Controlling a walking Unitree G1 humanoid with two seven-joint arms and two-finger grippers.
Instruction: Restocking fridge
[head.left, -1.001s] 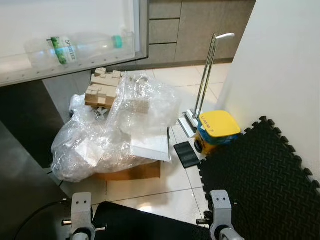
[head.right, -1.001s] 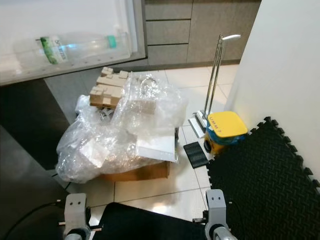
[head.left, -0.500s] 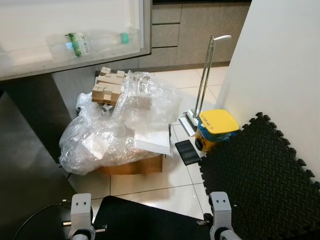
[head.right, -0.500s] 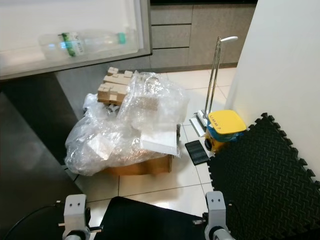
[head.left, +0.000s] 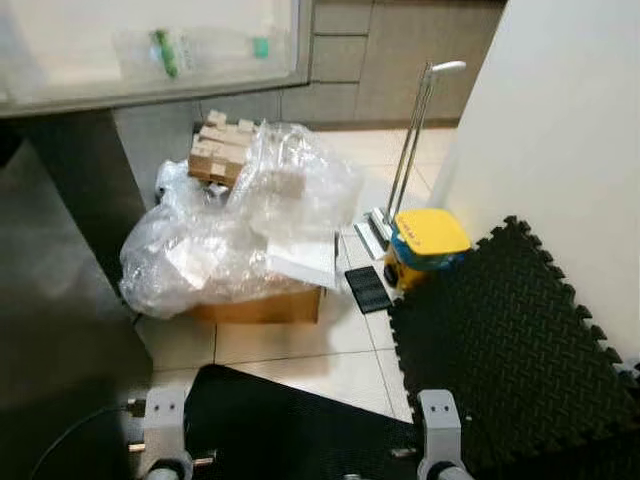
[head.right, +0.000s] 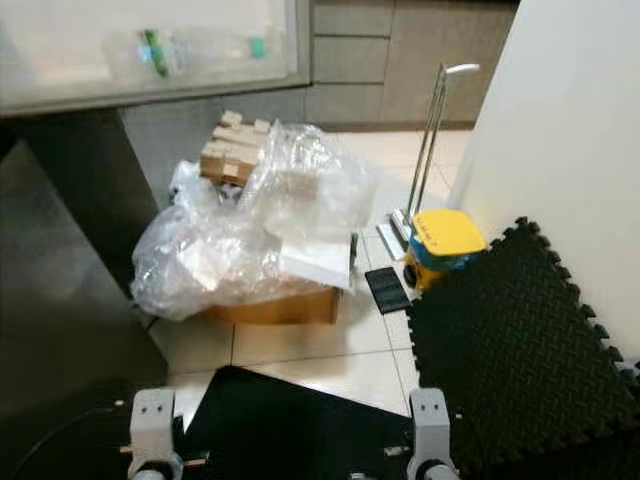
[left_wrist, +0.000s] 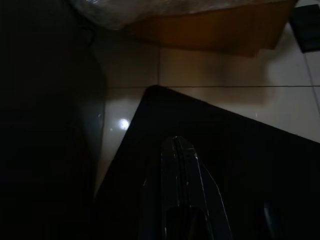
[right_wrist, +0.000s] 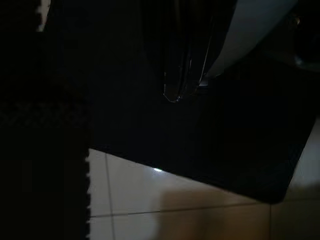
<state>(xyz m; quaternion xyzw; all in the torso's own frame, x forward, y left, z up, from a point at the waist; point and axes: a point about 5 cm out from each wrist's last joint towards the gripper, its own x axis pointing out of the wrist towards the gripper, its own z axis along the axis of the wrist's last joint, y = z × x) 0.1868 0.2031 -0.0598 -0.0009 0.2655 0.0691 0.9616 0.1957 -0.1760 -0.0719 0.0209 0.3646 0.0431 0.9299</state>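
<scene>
Clear plastic bottle (head.left: 205, 52) lies on its side in the fridge door shelf (head.left: 150, 90), long axis across the view, up and left of both arms — nearer the left gripper (left_wrist: 178, 150). Both it and the right gripper (right_wrist: 180, 87) hang low with fingers pressed together, holding nothing.

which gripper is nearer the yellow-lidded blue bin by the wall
Right. The right gripper hangs low on the bin's side; the left gripper hangs across the body, nearer the cardboard box.
</scene>
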